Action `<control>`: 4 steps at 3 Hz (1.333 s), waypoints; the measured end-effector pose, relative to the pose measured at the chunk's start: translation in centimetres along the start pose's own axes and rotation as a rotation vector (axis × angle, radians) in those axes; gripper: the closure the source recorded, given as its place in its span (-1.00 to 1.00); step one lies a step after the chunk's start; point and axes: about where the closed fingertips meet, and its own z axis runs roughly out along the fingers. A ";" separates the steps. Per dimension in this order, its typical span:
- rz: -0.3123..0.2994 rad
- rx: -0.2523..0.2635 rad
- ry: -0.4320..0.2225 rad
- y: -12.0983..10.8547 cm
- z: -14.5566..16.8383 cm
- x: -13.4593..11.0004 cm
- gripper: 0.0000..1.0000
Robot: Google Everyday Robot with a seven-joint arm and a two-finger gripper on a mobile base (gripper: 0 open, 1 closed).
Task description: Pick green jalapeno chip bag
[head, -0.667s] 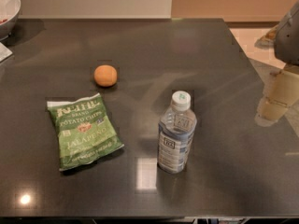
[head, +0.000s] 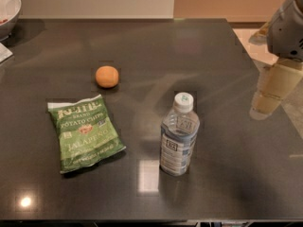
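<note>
The green jalapeno chip bag point(head: 84, 133) lies flat on the dark table point(head: 156, 46) at the front left, with white "POTATO CHIPS" and "JALAPENO" lettering and a small red emblem. My gripper point(head: 268, 97) hangs over the table's right edge, far to the right of the bag and well apart from it. It holds nothing that I can see.
An upright clear water bottle point(head: 179, 134) with a white cap stands right of the bag. An orange point(head: 107, 76) sits behind the bag. A white bowl point(head: 7, 8) is at the far left corner. The table's right edge runs beside the gripper.
The gripper has shifted slightly left, toward the table's right edge. The bag, bottle and orange have not moved.
</note>
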 end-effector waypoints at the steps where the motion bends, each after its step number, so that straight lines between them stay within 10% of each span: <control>1: -0.049 -0.015 -0.042 -2.0 1.2 -3.1 -1.00; 4: -0.212 -0.076 -0.188 -4.5 5.3 -15.3 -1.00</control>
